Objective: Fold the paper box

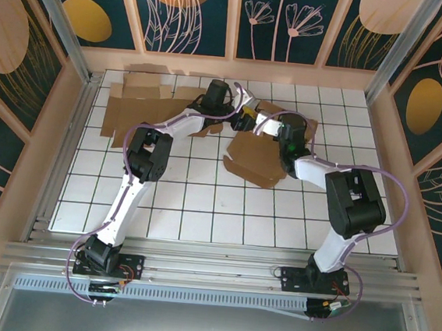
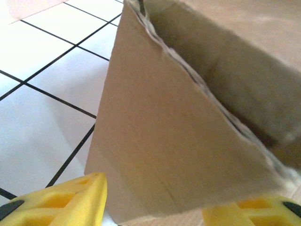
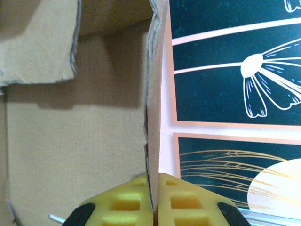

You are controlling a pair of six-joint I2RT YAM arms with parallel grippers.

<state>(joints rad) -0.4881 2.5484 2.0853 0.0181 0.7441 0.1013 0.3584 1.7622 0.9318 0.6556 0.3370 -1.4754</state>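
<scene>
Reaches in from the near edge of the bench [image 1: 201, 210] with both arms, meeting past the middle. On the right, pinches a thin upright wall of the paper box [image 1: 254, 159] edge-on, right jaws pressed together on it, yellow pads [image 3: 117, 207] flush on either side. On the left, hovers with left jaws spread, a tilted brown panel [image 2: 174, 141] just ahead of and between the left pads [image 2: 61, 200], seemingly not gripped. Lies half-raised beyond the bench's centre, long axis roughly left to right between the two wrists, loose panel facing the left arm [image 1: 174, 123], probably the one for the coming fold. Farther back at the left, a flat cardboard sheet [image 1: 141, 99], only narrowly apart.
</scene>
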